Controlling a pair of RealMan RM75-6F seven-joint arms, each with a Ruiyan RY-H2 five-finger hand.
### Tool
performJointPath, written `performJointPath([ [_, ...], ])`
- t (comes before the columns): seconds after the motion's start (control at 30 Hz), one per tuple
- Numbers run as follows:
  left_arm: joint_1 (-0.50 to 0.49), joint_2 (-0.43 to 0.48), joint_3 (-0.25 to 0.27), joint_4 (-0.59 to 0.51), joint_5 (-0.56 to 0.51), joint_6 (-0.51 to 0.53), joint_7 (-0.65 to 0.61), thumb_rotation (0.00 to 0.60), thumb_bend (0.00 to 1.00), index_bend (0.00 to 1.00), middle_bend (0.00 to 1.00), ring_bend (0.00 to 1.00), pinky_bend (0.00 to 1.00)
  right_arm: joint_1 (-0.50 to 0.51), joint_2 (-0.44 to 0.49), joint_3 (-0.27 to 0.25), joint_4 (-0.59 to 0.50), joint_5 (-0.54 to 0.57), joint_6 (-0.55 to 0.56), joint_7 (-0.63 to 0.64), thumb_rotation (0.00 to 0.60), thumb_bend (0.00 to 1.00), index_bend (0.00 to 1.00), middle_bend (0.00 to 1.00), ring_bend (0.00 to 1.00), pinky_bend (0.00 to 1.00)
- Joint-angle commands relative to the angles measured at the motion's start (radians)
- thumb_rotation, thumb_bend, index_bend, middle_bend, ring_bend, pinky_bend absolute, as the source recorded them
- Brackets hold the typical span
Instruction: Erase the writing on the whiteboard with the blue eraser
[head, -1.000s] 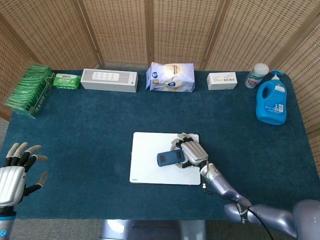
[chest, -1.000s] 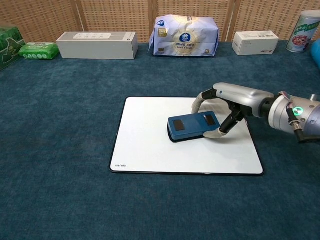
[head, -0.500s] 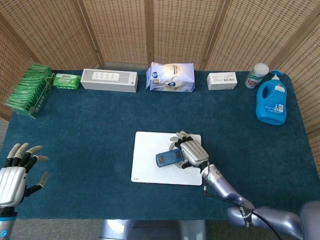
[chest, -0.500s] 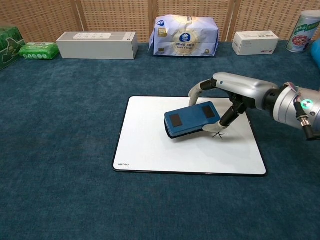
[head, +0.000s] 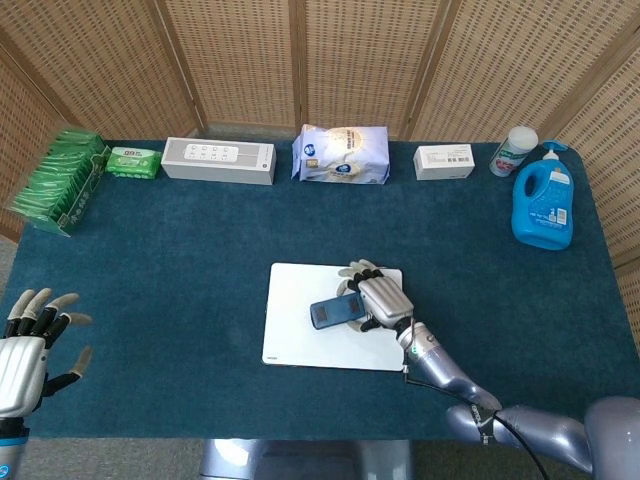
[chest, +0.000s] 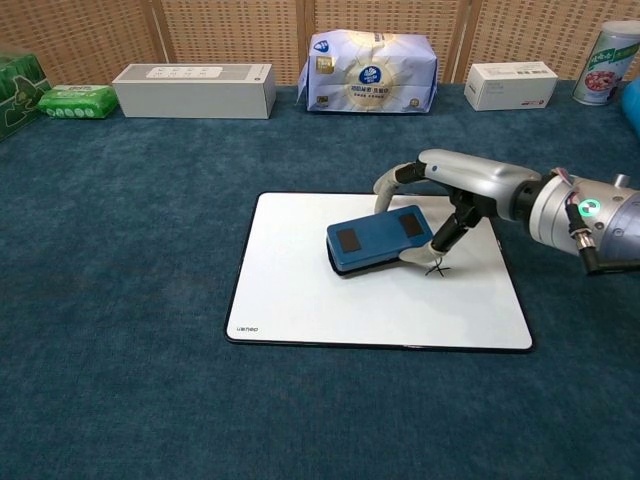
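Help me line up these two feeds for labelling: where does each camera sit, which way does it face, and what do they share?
Head view: high up, looking steeply down on the whole table; shows the open left hand and the right hand with its arm.
Chest view: lower, looking forward across the table toward the back row; shows only the right hand and forearm.
Shared: whiteboard, blue eraser in the right hand, tissue pack.

Even, bright, diffuse light fills both views, with no harsh glare. The whiteboard (chest: 380, 300) reads clean white without blown highlights. A soft, short shadow sits under the eraser (chest: 379, 239) and right hand (chest: 450, 195). Both pictures are sharp; the head view shows the table's (head: 150, 260) edges slanting toward the corners.
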Motion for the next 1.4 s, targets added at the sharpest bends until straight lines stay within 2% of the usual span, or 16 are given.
performJointPath([
  [0.03, 0.000, 0.000, 0.000, -0.001, 0.001, -0.001, 0.001, 0.600, 0.42, 0.38, 0.24, 0.11, 0.00, -0.004, -0.002, -0.004, 0.010, -0.006, 0.004, 0.009, 0.600, 0.24, 0.59, 0.15, 0.00, 0.00],
  [0.43, -0.002, -0.004, -0.001, -0.006, 0.004, -0.003, 0.010, 0.600, 0.42, 0.38, 0.24, 0.11, 0.00, -0.021, -0.010, -0.020, 0.056, -0.014, 0.002, 0.063, 0.600, 0.24, 0.59, 0.12, 0.00, 0.00],
  [0.77, -0.005, -0.006, -0.004, -0.005, 0.007, -0.006, 0.008, 0.600, 0.42, 0.38, 0.24, 0.11, 0.00, -0.041, 0.001, -0.030, 0.051, -0.010, 0.006, 0.076, 0.600, 0.24, 0.59, 0.12, 0.00, 0.00],
  [1.4, -0.011, -0.008, -0.001, -0.006, 0.019, -0.012, 0.006, 0.600, 0.42, 0.38, 0.24, 0.11, 0.00, -0.135, 0.076, -0.068, -0.074, -0.032, 0.114, 0.042, 0.600, 0.24, 0.59, 0.12, 0.00, 0.00],
])
